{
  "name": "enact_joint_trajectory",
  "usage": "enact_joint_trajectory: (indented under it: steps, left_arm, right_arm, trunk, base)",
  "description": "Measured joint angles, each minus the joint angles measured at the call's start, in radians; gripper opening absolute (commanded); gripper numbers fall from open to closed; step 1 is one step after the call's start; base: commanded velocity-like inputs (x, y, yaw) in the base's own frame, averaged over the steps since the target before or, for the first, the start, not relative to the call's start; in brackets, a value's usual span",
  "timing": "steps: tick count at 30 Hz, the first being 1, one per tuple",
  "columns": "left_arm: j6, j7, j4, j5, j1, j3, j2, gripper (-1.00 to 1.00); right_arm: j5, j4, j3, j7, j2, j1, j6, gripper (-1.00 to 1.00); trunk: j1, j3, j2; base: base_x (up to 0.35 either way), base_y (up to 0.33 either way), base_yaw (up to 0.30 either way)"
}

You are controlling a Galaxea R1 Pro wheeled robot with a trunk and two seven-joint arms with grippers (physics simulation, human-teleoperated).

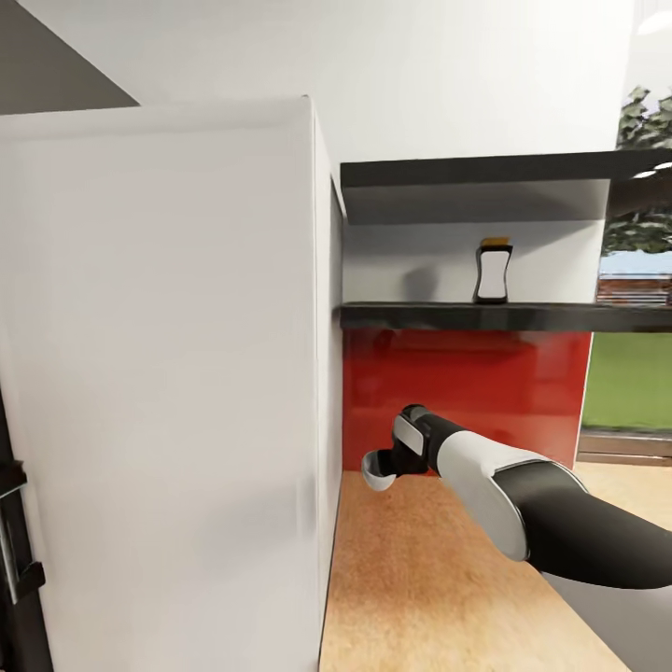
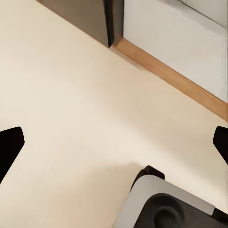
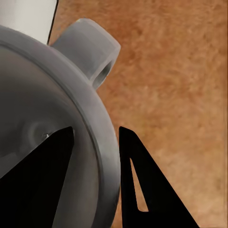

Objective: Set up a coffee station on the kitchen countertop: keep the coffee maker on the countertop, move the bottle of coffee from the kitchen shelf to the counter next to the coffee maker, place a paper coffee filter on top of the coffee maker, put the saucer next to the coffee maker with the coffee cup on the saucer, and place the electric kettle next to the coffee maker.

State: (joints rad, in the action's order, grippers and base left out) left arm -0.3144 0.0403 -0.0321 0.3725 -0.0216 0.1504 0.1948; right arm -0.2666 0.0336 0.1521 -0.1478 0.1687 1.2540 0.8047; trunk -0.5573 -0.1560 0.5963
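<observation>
The right hand pinches the cup by its rim at 6 o'clock from the bottle, so a bump could drop it.

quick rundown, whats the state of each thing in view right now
coffee cup: held at its rim by the right gripper, above the wooden countertop
bottle of coffee: upright on the dark shelf, cap on
left gripper: open, holding nothing
</observation>
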Motion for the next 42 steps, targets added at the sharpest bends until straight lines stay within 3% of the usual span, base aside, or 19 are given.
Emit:
enact_joint_trajectory:
  steps: [17, 28, 35, 42]
  left_arm:
    - [-0.001, 0.0, 0.0, 0.0, 0.0, 0.0, 0.0, 1.0]
    - [-0.003, 0.0, 0.0, -0.001, 0.0, 0.0, -0.001, 1.0]
    - [-0.002, 0.0, 0.0, -0.001, 0.0, 0.0, -0.002, 1.0]
    - [-0.008, 0.004, 0.0, -0.002, 0.0, 0.0, -0.002, 1.0]
  right_arm:
    - [0.0, 0.0, 0.0, 0.0, -0.004, -0.007, 0.0, -1.0]
    - [0.0, 0.0, 0.0, 0.0, -0.005, -0.012, -0.002, -1.0]
    - [-0.001, 0.0, 0.0, 0.0, -0.005, -0.012, -0.004, -1.0]
    - [-0.001, 0.0, 0.0, 0.0, -0.006, -0.012, -0.004, -1.0]
  trunk:
    - [0.065, -0.066, -0.119]
    - [0.107, -0.092, -0.196]
    - [0.108, -0.091, -0.197]
    - [0.108, -0.091, -0.197]
  base:
    - [0.0, 0.0, -0.268]
    - [0.0, 0.0, -0.022]
    - [0.0, 0.0, -0.034]
    - [0.0, 0.0, -0.25]
